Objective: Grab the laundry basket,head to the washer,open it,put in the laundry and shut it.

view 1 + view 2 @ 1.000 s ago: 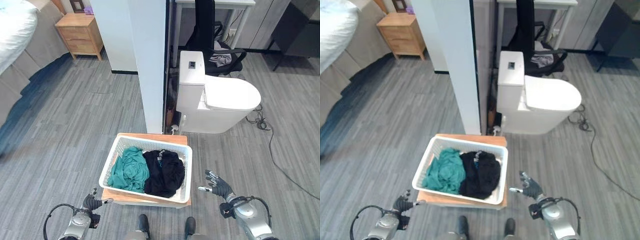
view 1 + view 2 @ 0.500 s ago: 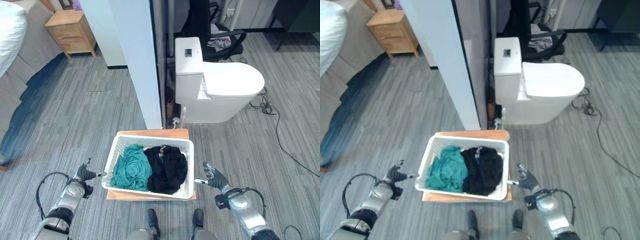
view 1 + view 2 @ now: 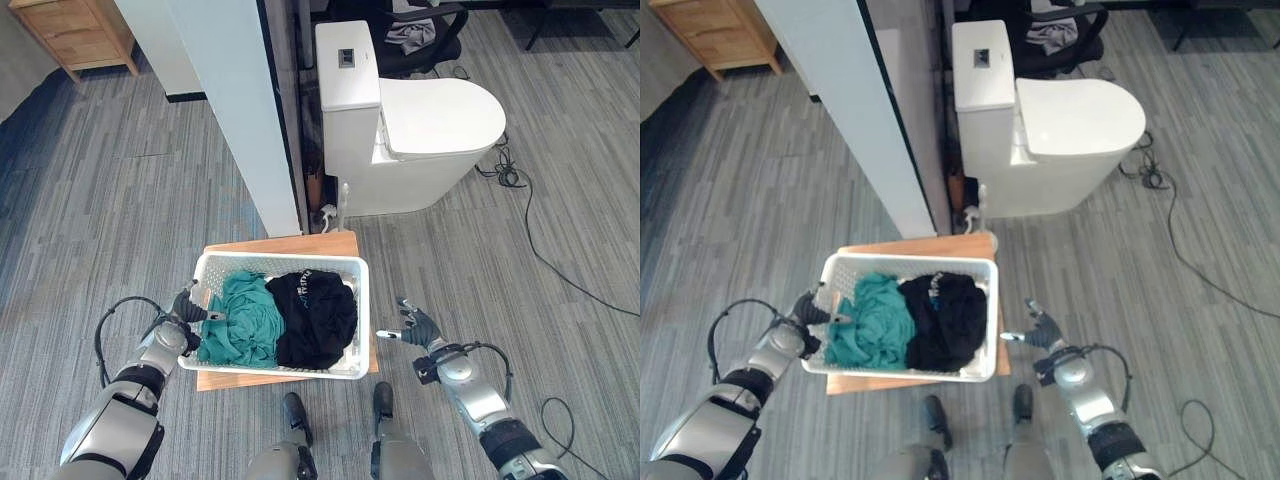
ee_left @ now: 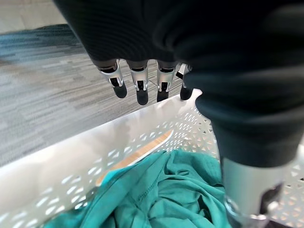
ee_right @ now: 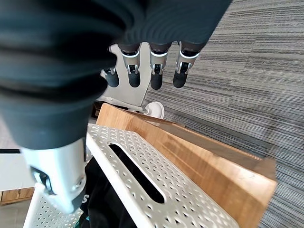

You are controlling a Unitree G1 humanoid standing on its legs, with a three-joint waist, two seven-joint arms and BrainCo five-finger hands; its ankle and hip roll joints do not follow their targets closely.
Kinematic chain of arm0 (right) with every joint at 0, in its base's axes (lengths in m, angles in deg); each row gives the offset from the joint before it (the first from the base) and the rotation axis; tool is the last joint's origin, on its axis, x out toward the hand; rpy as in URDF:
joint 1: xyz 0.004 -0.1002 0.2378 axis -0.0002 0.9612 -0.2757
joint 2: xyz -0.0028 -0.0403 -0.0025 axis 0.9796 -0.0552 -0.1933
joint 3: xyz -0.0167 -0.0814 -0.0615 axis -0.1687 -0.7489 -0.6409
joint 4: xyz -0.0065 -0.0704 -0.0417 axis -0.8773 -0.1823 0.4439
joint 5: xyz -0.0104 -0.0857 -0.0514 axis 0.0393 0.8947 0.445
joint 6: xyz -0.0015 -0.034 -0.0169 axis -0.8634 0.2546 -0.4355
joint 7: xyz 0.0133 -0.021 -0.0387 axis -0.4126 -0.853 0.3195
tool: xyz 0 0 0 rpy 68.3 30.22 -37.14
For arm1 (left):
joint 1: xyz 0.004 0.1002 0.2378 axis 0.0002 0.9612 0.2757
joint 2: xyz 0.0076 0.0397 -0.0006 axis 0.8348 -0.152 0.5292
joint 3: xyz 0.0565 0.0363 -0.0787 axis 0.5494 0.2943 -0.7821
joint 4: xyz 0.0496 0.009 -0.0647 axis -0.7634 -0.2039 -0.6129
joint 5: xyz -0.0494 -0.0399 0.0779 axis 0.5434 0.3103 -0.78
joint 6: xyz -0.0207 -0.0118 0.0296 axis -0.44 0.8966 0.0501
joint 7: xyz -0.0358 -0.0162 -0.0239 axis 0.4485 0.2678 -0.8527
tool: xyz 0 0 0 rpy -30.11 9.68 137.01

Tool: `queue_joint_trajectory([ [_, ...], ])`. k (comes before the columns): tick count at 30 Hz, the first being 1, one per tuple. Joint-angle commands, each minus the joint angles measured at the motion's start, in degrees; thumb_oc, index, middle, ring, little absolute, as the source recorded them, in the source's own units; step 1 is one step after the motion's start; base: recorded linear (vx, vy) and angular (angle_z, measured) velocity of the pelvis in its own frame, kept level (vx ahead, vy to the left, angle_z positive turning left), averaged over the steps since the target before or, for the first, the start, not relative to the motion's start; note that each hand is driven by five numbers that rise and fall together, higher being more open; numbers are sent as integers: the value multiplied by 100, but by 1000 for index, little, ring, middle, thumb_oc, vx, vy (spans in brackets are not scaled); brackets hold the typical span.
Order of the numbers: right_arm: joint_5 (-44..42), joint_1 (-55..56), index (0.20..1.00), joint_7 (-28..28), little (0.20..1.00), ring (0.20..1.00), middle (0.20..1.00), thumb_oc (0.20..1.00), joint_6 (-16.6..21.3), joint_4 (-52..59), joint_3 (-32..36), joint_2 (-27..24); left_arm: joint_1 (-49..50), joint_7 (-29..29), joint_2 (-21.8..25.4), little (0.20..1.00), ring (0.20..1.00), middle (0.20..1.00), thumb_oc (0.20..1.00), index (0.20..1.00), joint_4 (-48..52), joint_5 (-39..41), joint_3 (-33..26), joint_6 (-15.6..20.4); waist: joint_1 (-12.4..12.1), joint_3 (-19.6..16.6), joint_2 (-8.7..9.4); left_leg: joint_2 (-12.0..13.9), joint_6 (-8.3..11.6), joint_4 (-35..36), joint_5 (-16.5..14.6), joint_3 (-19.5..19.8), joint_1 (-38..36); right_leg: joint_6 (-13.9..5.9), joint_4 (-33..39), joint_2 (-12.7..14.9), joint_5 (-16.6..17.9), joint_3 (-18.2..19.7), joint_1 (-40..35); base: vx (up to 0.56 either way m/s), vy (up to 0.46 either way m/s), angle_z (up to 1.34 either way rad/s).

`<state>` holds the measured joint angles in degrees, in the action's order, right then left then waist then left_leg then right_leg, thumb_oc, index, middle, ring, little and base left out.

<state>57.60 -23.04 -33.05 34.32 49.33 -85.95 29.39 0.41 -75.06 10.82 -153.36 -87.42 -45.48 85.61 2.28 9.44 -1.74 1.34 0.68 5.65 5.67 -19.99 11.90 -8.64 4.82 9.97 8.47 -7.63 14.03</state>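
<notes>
Both hands had closed in on the white laundry basket [image 3: 352, 310] since a second before: the left hand [image 3: 187, 312] had reached its left end wall, fingers straight and spread over the rim, while the right hand [image 3: 417, 326] hung just off its right end, fingers likewise spread and holding nothing. Basket, with a teal garment [image 3: 240, 320] and a black garment [image 3: 316, 315], sat on a low wooden stand [image 3: 330, 244], with a white partition [image 3: 235, 110] at 12 o'clock and a toilet [image 3: 410, 130] at 1 o'clock. Right wrist view alone showed the slot handle [image 5: 135, 172] in the basket's end wall.
</notes>
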Motion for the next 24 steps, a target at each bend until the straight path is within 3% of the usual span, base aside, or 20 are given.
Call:
queue_joint_trajectory([
  [1,177,-257,1000,-165,1000,1000,1000,1000,58,199,-79,256,-206,-50,-53,1000,1000,1000,1000,1000,-519,-126,-50,-172,-36,200,215,13,277,-65,1,397,348,-636,18,742,1143,-173,151,-12,50,3],
  [12,534,-567,1000,-300,1000,1000,1000,1000,-108,168,-370,425,-117,-211,-760,1000,1000,1000,1000,1000,-446,-63,114,-275,-68,272,35,-22,279,-65,43,489,512,-636,18,811,1108,-285,239,13,14,2],
  [24,374,-203,1000,-596,1000,1000,1000,1000,13,321,-511,435,384,-779,-1264,1000,1000,1000,1000,1000,-10,1650,-705,73,-126,169,-188,-34,329,-65,54,578,548,-636,18,890,941,-426,185,38,1,6],
])
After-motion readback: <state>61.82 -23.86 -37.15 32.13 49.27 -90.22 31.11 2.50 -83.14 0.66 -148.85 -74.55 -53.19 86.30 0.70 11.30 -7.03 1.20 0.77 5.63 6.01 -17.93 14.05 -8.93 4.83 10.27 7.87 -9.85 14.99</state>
